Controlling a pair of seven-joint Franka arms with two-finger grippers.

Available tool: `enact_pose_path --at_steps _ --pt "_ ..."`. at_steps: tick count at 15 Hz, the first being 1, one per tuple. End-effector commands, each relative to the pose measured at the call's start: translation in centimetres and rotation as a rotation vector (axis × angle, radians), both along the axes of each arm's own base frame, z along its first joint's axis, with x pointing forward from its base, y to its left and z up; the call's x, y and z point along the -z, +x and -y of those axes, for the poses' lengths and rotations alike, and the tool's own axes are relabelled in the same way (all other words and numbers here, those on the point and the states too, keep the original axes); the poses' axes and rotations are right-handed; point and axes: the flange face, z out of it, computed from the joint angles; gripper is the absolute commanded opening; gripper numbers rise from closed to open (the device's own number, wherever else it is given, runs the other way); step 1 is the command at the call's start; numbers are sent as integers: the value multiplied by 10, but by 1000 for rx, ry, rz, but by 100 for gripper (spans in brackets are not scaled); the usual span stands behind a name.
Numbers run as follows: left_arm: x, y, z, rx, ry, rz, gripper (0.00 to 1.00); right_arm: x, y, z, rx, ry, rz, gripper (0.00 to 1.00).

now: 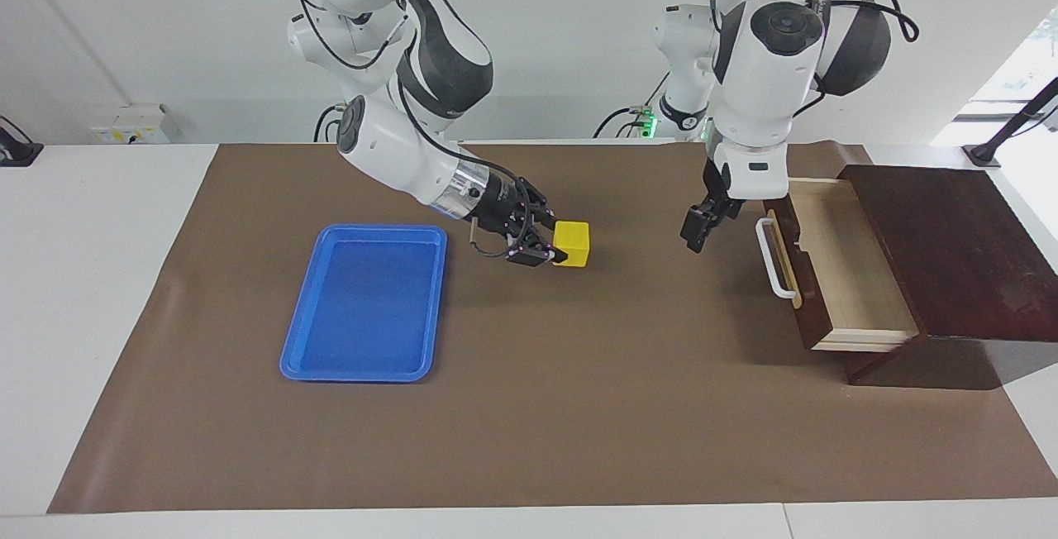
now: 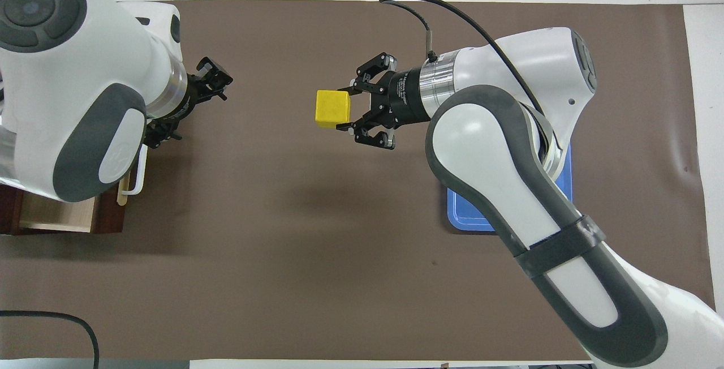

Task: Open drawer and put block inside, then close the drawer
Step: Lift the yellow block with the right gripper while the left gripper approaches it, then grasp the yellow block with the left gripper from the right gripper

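The drawer (image 1: 851,274) of the dark wooden box (image 1: 950,250) stands pulled open at the left arm's end of the table. Its pale interior is empty, and its white handle (image 1: 773,258) faces the table's middle. My right gripper (image 1: 552,240) is shut on the yellow block (image 1: 571,243) and holds it high above the brown mat, between the blue tray and the drawer. In the overhead view its fingers clamp the block (image 2: 332,108) on two sides. My left gripper (image 1: 698,229) hangs in the air beside the handle, apart from it.
A flat blue tray (image 1: 364,375) lies on the brown mat toward the right arm's end and holds nothing. The mat (image 1: 579,407) covers most of the table. In the overhead view the left arm hides much of the drawer (image 2: 56,216).
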Motion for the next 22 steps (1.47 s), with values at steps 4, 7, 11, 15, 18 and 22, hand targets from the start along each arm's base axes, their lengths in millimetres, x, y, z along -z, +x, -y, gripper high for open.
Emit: enact_pose_path --at_steps 4,7,11,15,18,22 --pt "2 23 43 -469 -76 -26 100 -2 -9 -7 -24 21 -29 0" --pt "4 31 68 -639 -100 -11 100 -2 -11 -10 -34 21 -33 0" --pt "6 19 81 -771 -89 -49 100 -2 -15 -17 -51 24 -35 0" --pt "5 -3 111 -822 -67 -66 100 -3 -16 -18 -54 25 -35 0" --pt "8 -15 123 -825 -49 -77 100 -3 -16 -18 -54 25 -34 0" --pt "13 -21 131 -840 -38 -80 100 -4 -22 -30 -68 26 -29 0"
